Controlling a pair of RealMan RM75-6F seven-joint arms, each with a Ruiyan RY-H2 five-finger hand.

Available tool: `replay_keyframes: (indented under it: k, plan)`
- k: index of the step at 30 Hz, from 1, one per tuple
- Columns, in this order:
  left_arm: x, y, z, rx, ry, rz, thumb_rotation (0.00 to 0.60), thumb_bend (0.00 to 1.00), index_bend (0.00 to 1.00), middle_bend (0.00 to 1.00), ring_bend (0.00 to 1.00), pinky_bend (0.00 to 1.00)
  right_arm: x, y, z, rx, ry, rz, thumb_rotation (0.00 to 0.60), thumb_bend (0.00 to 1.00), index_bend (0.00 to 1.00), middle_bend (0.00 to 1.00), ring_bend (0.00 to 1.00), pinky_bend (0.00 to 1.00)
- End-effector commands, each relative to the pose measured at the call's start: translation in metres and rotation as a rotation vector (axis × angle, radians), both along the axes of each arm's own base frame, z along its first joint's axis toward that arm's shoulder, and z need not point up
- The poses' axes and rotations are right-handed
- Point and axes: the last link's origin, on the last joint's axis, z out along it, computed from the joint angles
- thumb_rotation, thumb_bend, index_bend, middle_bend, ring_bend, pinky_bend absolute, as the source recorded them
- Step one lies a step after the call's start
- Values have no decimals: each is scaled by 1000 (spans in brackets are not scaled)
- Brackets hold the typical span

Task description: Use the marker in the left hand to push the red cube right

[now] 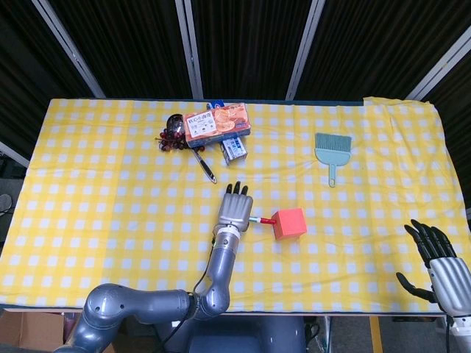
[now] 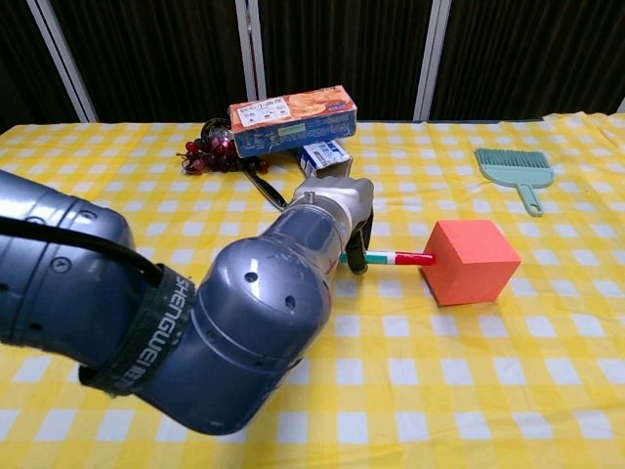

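The left robot hand (image 1: 235, 209) was grasping the marker (image 2: 389, 259), with its fingers wrapped around the rear part of the barrel. The red tip of the marker touched the left face of the red cube (image 1: 289, 223). The cube stood on the yellow checked table (image 1: 96, 191), near the middle and a little toward the front edge, just to the right of the left robot hand.

The cube looked rigid, with flat matte faces and sharp edges, and I judged it to be light, perhaps foam or hollow plastic. On the cloth it would probably slide with some friction. As the marker met the face at one small point, the cube could turn if the push was off its centre. A low contact near the middle of the face seemed the safest place. The marker was thin and stiff, so the hold had to stay firm.

The right robot hand (image 1: 434, 257) hovered above the front right corner of the table, released, with spread fingers and nothing in it.

The orange box (image 2: 292, 119) at the far side carried printed writing, but it was too small to read. On the left arm the word "SHENGWEI" was readable in the chest view.
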Motion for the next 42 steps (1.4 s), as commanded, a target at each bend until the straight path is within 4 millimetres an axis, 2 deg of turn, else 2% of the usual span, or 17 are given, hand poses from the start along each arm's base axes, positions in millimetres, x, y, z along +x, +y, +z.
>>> replay_keyframes:
  k: [1,9,24,30,34,42]
  plan:
    - [8,-1,-4,-4,-5,-7,600,453,657,128,0,90,-1,0,1,-3,-1,-2,600,342,0,0,0,45]
    - [22,1,-10,-10,10,-20,600,453,660,130,13,106,-1,1,3,-7,-8,-3,600,341,0,0,0,45]
    - [30,-2,-15,-27,1,-12,600,453,638,127,13,106,-3,4,6,-16,-10,-11,600,342,0,0,0,45]
    - [17,-1,-14,-6,23,2,600,417,575,103,11,105,-4,5,6,-15,-7,-12,600,342,0,0,0,45]
    - [4,3,-9,0,27,18,600,295,455,66,4,100,-4,5,5,-13,-4,-8,600,342,0,0,0,45]
    - [-16,6,2,0,24,24,600,311,501,68,4,100,-3,4,4,-11,5,-8,600,341,0,0,0,45]
